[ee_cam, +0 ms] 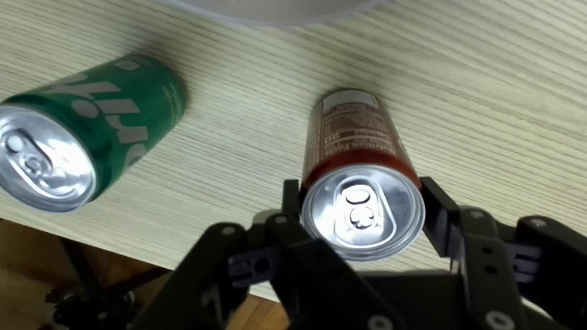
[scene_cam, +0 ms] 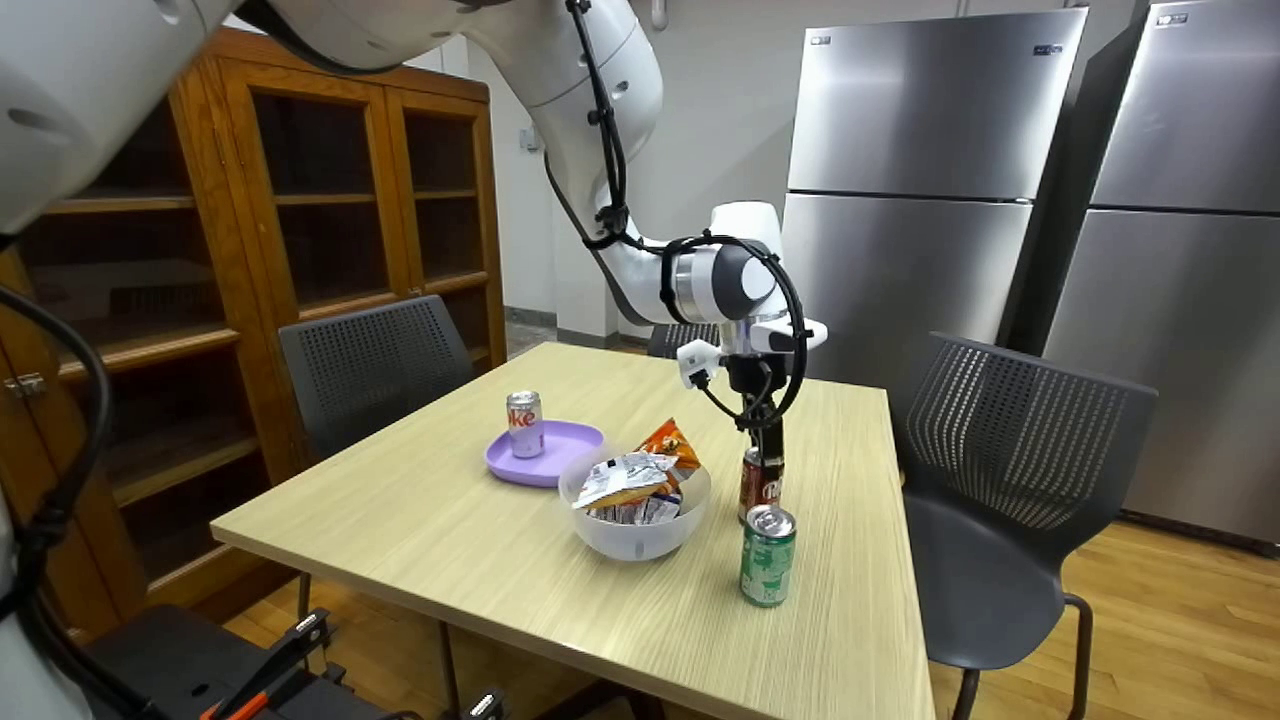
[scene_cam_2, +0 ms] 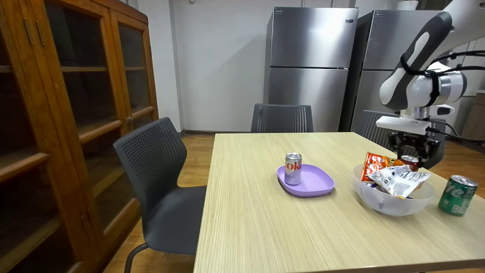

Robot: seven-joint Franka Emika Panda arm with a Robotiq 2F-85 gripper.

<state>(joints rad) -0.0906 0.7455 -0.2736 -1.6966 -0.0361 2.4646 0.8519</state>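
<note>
A dark red soda can (ee_cam: pixel 357 133) with a silver lid stands upright between the fingers of my gripper (ee_cam: pixel 361 195). In the wrist view the finger pads press close on both sides just below its rim, and the gripper looks shut on it. In an exterior view the can (scene_cam: pixel 752 492) is partly hidden by the gripper (scene_cam: pixel 768 460), and it appears to rest on the table. In an exterior view the can (scene_cam_2: pixel 410 159) is mostly behind the snack bags. A green can (ee_cam: pixel 133 114) stands apart beside it, also seen in both exterior views (scene_cam: pixel 768 560) (scene_cam_2: pixel 457 195).
A translucent bowl (scene_cam: pixel 640 540) with several snack bags (scene_cam: pixel 630 478) stands beside the gripped can. A purple plate (scene_cam: pixel 575 440) holds a silver can (scene_cam: pixel 525 425) farther along the table (scene_cam: pixel 450 540). Chairs (scene_cam: pixel 1010 500) surround the table. A wooden cabinet (scene_cam_2: pixel 94 125) and refrigerators (scene_cam_2: pixel 308 76) stand behind.
</note>
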